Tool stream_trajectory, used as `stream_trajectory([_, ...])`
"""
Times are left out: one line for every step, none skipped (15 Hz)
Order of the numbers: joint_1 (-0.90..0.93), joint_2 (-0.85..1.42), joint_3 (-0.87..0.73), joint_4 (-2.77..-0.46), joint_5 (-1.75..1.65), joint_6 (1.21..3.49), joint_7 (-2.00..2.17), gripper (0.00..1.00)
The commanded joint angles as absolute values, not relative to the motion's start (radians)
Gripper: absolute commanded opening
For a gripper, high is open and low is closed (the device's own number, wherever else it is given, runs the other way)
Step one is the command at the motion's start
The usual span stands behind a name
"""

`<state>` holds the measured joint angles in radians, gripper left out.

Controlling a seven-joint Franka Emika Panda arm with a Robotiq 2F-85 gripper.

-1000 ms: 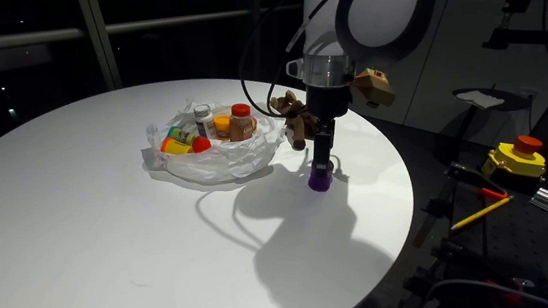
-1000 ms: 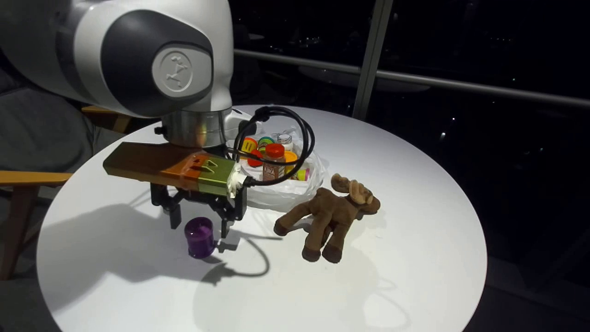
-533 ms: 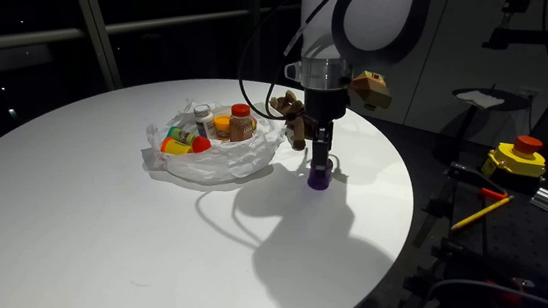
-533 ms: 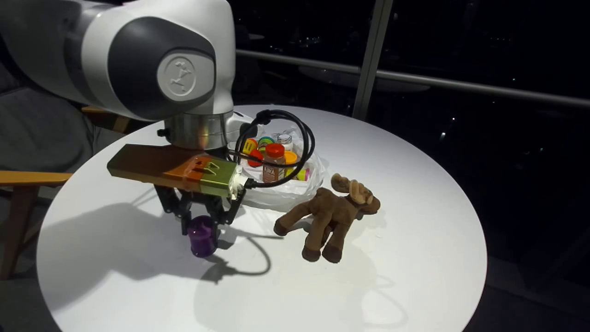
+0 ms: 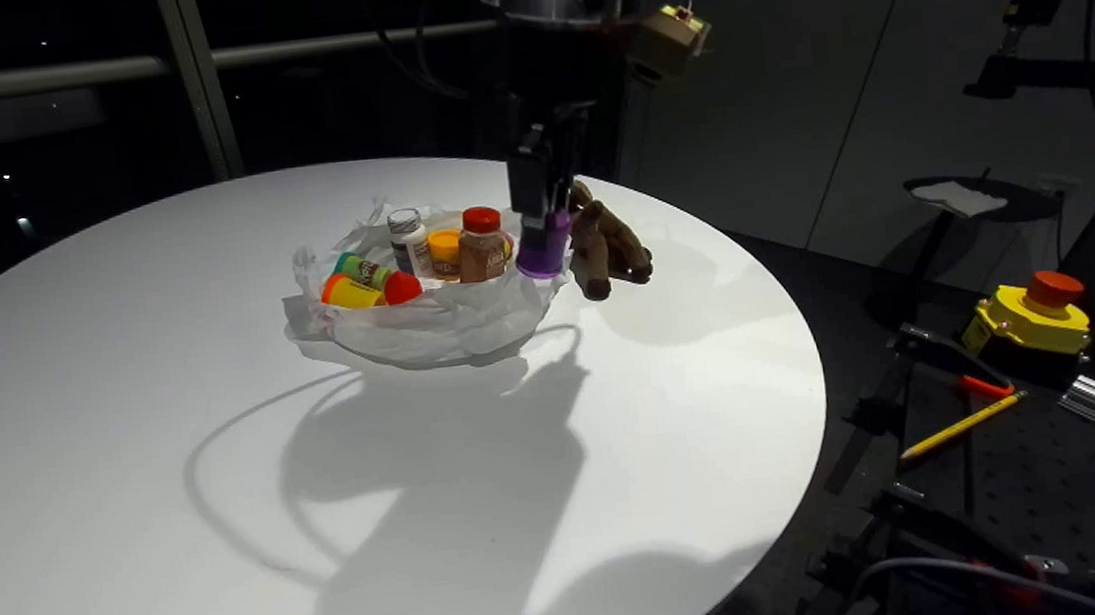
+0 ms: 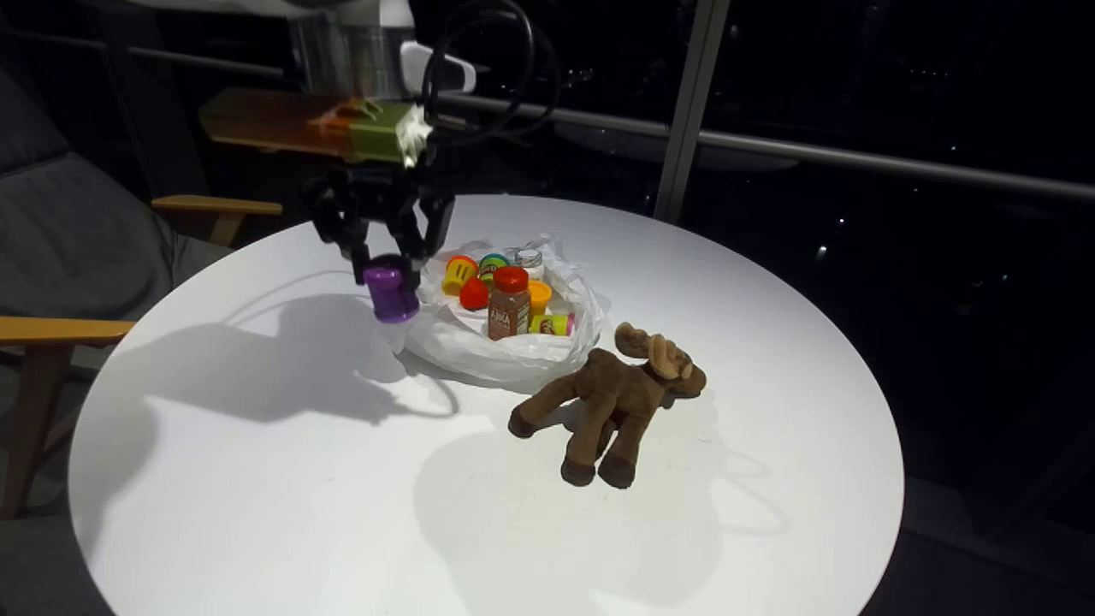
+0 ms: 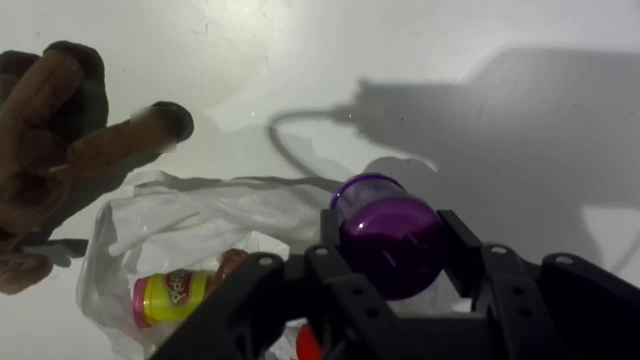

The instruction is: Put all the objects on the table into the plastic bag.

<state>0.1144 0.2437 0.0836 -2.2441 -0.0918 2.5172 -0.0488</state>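
Pinching gripper (image 7: pixel 389 227): purple cup (image 6: pixel 393 298), unbagged
Bag (image 6: pixel 475 349) below, near gripper: tubs (image 6: pixel 459 277), bottles (image 6: pixel 509 316) inside
Toy moose (image 6: pixel 618 392) apart from gripper: remaining

In both exterior views the tabletop (image 5: pixel 116 419) is brightly lit before near-black windows (image 5: pixel 366 94), grey shadows (image 5: pixel 443 478) spreading across it. In an exterior view the claw (image 6: pixel 387 270) is blurred, left of centre. Glare whitens the wrist view's top edge.
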Motion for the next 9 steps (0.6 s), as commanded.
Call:
stream_trajectory([0.133, 0.327, 0.086, -2.030, -0.108, 2.420, -0.017, 0.26])
stream_trajectory([0.135, 0.359, 0.083, -1.977, -0.115, 2.409, -0.016, 0.26])
stream_trajectory([0.137, 0.401, 0.073, -1.925, -0.136, 2.412, -0.015, 0.26])
stream_trajectory([0.136, 0.439, 0.066, -1.879, -0.145, 2.412, -0.020, 0.26])
stream_trajectory([0.135, 0.482, 0.059, -1.829, -0.150, 2.407, -0.021, 0.26])
stream_trajectory([0.134, 0.525, 0.050, -1.782, -0.152, 2.407, -0.021, 0.26])
stream_trajectory([0.133, 0.563, 0.047, -1.736, -0.147, 2.393, -0.024, 0.26])
stream_trajectory([0.133, 0.595, 0.045, -1.698, -0.141, 2.386, -0.028, 0.26])
stream_trajectory([0.133, 0.630, 0.042, -1.657, -0.139, 2.378, -0.031, 0.26])
